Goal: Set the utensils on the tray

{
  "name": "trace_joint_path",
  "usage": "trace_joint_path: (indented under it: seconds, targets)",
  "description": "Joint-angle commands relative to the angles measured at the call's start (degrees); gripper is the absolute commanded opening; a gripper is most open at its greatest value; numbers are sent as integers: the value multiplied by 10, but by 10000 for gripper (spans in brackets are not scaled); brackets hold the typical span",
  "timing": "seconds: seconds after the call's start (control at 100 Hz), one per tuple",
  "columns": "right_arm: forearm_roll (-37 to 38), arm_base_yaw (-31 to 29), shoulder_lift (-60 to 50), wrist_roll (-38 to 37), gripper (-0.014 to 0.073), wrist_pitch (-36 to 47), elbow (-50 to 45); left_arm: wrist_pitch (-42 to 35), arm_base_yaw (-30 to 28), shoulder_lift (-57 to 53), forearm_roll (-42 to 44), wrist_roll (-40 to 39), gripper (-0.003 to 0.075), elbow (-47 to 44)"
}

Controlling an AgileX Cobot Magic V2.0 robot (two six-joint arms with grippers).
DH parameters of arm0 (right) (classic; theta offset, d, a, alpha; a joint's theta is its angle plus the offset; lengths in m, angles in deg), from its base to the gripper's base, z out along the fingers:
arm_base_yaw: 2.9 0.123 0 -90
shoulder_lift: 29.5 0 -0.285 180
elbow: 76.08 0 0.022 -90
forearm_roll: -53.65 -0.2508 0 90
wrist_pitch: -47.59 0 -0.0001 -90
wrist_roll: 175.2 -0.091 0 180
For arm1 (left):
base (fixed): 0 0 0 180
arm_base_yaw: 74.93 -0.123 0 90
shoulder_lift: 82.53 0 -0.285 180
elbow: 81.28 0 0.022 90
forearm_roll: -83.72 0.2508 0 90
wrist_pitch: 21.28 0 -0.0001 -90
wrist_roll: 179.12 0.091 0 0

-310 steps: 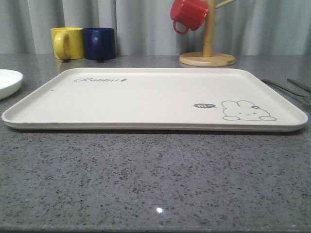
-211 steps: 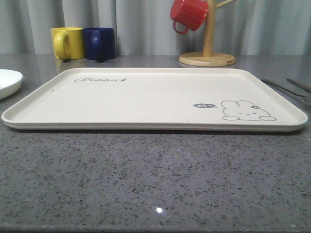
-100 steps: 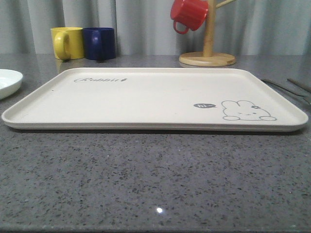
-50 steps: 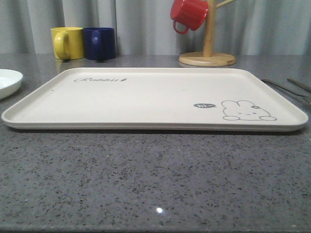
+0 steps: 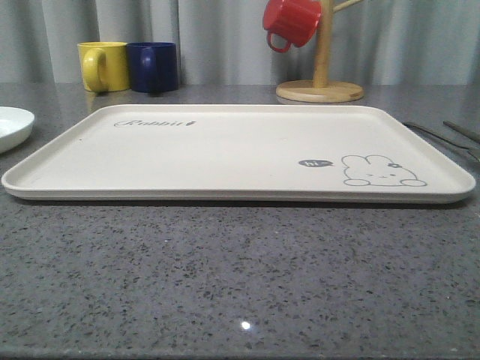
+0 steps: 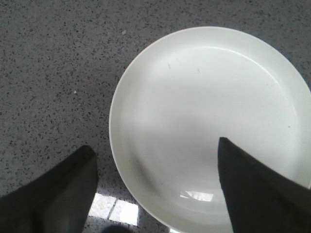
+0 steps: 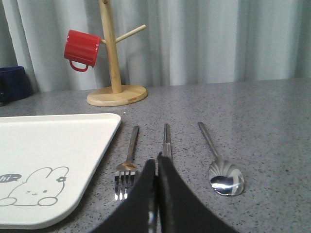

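Knife is lined up dead ahead of the right gripper (image 7: 156, 167), its long axis running straight away from it toward the counter's far edge, near end hidden under the fingertips, which are seen pressed together with nothing visibly pinched between them. Fork (image 7: 127, 162) is laid just beside on the tray side, tines toward the gripper, handle pointing away; spoon (image 7: 219, 162) is laid on the other side, bowl nearest, handle angled away. All three are set parallel on the bare counter just off the tray's right edge, none on the tray (image 7: 58, 141) yet. Over by the counter's left edge, the left gripper (image 6: 155, 170) is held spread wide above the white plate (image 6: 209, 121), well apart from the cutlery. So the right arm is judged the nearer one by far, and a short lateral carry toward the rabbit corner would be called for once the fingers are opened across a handle
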Motion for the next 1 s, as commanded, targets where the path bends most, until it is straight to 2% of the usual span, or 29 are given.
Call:
trace_joint_path:
  seconds: [0.0,0.27,0.79,0.88,0.93,0.99]
  targets:
    - [1,0,-12,4,-68,50,10,-16,-23,10,-29,21,493,34]
    - [1,0,-12,4,-68,50,10,-23,-59,70,-48,32,492,44]
    - [1,0,-12,4,-68,50,10,-43,-62,155,-52,32,491,44]
    - [1,0,-12,4,-68,50,10,-42,-62,160,-54,32,433,44]
    - [1,0,-12,4,-68,50,10,-42,-62,160,-54,32,364,44]
    - [1,0,-12,4,-68,50,10,-42,-62,160,-54,32,245,44]
